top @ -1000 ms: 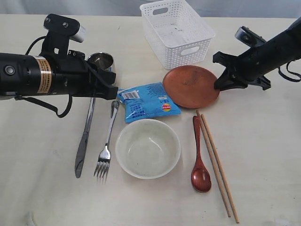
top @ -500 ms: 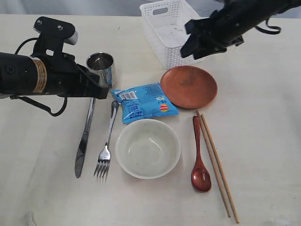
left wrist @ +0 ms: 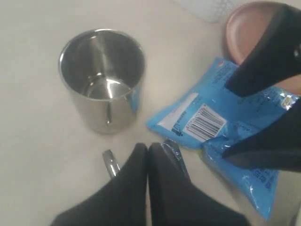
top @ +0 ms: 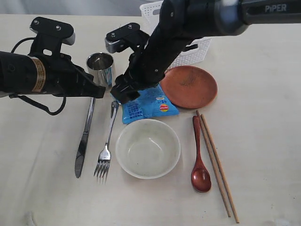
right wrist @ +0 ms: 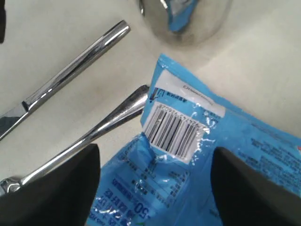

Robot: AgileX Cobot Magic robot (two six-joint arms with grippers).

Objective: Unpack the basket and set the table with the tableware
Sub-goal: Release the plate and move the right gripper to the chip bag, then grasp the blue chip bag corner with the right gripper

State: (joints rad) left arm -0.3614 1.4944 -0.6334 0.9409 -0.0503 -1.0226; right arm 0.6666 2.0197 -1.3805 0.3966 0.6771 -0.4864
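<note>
On the table point(top: 263, 141) lie a cream bowl point(top: 147, 148), a brown plate point(top: 190, 87), a red-brown spoon point(top: 199, 160), two chopsticks point(top: 217, 165), a steel knife point(top: 83, 141), a fork point(top: 106, 150) and a steel cup point(top: 100, 66). The white basket point(top: 196, 51) stands at the back, mostly hidden by my right arm. My right gripper point(top: 123, 94) reaches across the middle and stands open over the barcode end of the blue packet point(right wrist: 188, 155), one finger on each side. My left gripper point(left wrist: 148, 150) is shut and empty, between the knife handle point(left wrist: 109, 162) and the fork handle point(left wrist: 171, 148), near the cup point(left wrist: 103, 80).
The blue snack packet point(top: 153, 106) lies between the cup, plate and bowl. The two grippers are close together above the fork and knife handles. Bare tabletop shows at the left front and at the far right.
My right arm swung from beside the plate, over the basket, across to the blue packet, and its jaws opened wide. The left arm shifted slightly back and stayed shut.
</note>
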